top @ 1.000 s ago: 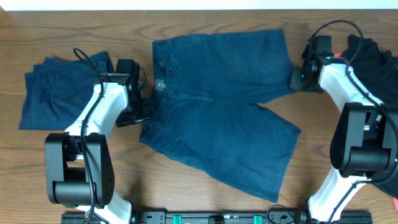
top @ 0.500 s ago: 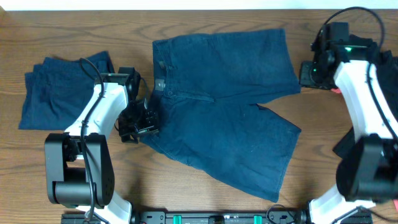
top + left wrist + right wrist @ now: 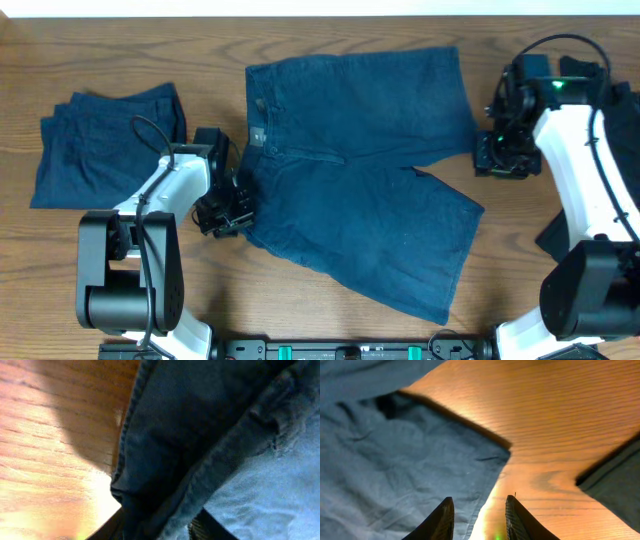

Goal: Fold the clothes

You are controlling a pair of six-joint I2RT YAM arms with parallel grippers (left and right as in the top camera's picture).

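Observation:
Navy blue shorts (image 3: 350, 170) lie spread flat on the wooden table, waistband to the left and both legs pointing right. My left gripper (image 3: 226, 206) sits at the near corner of the waistband. In the left wrist view a fold of that waistband (image 3: 165, 485) fills the gap of the left gripper (image 3: 160, 522), which is closing on it. My right gripper (image 3: 496, 156) hovers just off the far leg's hem corner (image 3: 490, 460). In the right wrist view the right gripper (image 3: 480, 501) is open, with part of the leg and bare wood below it.
A folded pile of navy garments (image 3: 105, 140) lies at the left. Black clothing (image 3: 605, 105) is heaped at the right edge behind my right arm, and a dark piece (image 3: 615, 485) of it shows in the right wrist view. The table's far edge (image 3: 320, 14) runs just past the shorts.
The left gripper slid to the waistband's near corner and is closing on it. The right gripper let go of the far leg's hem, opened, and has come back down beside that hem.

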